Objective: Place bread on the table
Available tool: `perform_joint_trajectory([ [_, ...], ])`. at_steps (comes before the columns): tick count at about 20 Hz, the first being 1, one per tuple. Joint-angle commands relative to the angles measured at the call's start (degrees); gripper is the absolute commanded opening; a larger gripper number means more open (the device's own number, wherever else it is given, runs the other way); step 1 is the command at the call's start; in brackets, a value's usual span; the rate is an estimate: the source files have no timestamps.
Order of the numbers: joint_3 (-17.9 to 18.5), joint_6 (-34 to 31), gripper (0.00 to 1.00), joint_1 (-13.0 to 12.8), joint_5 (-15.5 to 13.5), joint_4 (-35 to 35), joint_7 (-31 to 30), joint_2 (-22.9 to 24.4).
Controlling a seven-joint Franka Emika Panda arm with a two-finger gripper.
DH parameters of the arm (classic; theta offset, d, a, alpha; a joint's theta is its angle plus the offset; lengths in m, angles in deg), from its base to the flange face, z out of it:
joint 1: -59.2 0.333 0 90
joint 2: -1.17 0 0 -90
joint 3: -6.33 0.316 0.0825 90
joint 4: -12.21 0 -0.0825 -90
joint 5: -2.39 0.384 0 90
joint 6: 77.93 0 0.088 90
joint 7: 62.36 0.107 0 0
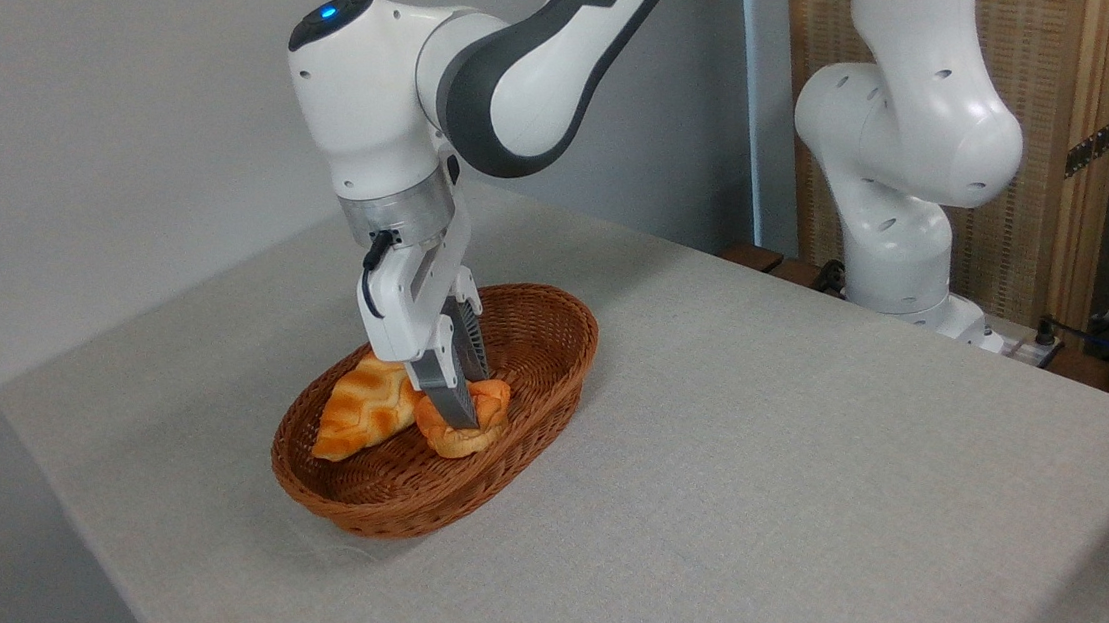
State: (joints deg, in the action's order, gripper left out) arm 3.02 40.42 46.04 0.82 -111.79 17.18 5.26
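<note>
I am looking at the bread [464,422], the small round orange-golden bun, sitting inside the wicker basket [536,328], toward its middle. My gripper [460,405] is reaching down into the basket from above, and its two grey fingers [445,386] are pressing against the bun from either side, so I am reading the gripper as clamped on the bread. The nearer finger is covering part of the bun's front, and the far finger is showing just behind it. I cannot tell whether the bun is resting on the basket floor or sitting just above it.

Touching the bun on its left side, the longer striped loaf [362,409] is lying in the basket, its pointed end aiming toward the lower left rim. The basket is standing on the table [778,453], left of the table's centre, casting a soft shadow on the grey-beige cloth. The white and grey arm [513,64] is bending down from the upper right, with its base column [904,170] standing beyond the table's far right edge, in front of a wooden screen [1084,54].
</note>
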Motion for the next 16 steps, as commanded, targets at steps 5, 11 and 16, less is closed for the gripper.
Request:
perform_joint_trajectory([
  [5, 0.76, 0.83, 0.36, -0.64, 0.78, -0.72, 0.7, 0.13],
  [11, 0.76, 0.83, 0.26, -0.56, 0.78, -0.64, 0.61, 0.13],
  [16, 0.76, 0.74, 0.26, -0.64, 0.78, -0.64, 0.35, 0.22],
])
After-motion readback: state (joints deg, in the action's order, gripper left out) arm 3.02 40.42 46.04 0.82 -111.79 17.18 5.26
